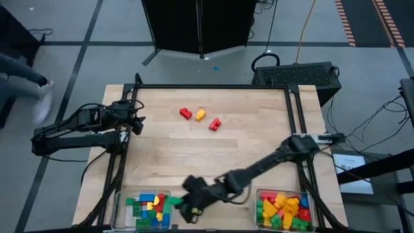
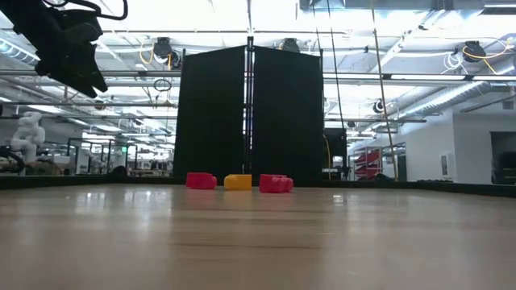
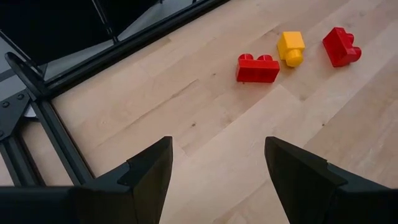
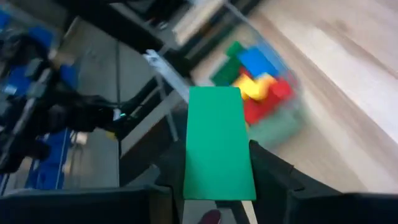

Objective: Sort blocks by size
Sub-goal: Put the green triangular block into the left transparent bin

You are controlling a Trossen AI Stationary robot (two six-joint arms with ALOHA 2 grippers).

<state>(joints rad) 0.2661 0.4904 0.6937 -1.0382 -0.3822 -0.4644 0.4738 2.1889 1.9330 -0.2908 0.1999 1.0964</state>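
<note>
Three blocks lie loose on the far half of the table: a red one (image 1: 185, 114), a yellow one (image 1: 200, 115) and another red one (image 1: 215, 124). My right gripper (image 1: 187, 207) reaches across the table's near edge to the left bin (image 1: 132, 217) and is shut on a long green block (image 4: 217, 143). My left gripper (image 3: 217, 168) hangs open above the table's left edge, well short of the loose blocks, with nothing between its fingers. My right gripper pinches the green block by its two long sides (image 4: 193, 177) between the two fingers (image 4: 273, 174). The block lies along the fingers and sticks out past their tips. It is lifted clear, slanting down beside the left bin (image 4: 273, 118).
Two clear bins stand at the table's near edge, the left one and a right one (image 1: 262, 213), each holding several mixed red, yellow, green and blue blocks. A dark frame (image 1: 213, 87) borders the table. The middle of the wooden top (image 1: 213, 155) is bare.
</note>
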